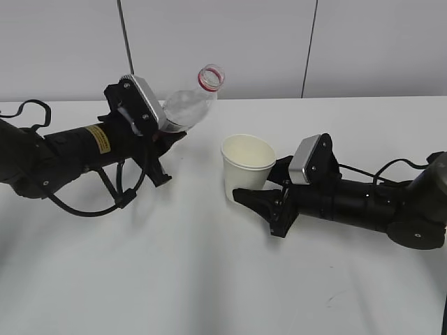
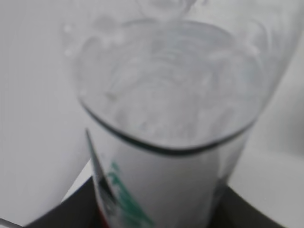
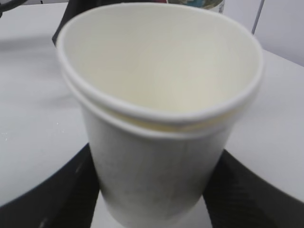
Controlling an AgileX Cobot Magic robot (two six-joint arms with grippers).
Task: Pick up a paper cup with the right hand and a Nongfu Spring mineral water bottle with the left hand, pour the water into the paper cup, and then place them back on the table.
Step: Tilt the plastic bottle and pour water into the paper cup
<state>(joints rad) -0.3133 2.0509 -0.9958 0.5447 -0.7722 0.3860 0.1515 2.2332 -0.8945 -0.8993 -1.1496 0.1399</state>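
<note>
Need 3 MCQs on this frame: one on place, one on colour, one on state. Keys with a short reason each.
1. Where is the paper cup relative to the bottle?
A. Left of it, exterior view
B. Right of it and lower, exterior view
C. Stacked on its neck

2. What colour is the ring on the bottle's neck?
A. Red
B. Blue
C. Green

3. How does the bottle stand?
A. Upright on the table
B. Lying flat on the table
C. Tilted, held in the left tool, mouth toward the upper right

Answers:
1 B, the cup sits between the right tool's fingers, right of the bottle.
2 A, a red ring circles the open mouth.
3 C, the bottle leans off the table in the left tool.
</note>
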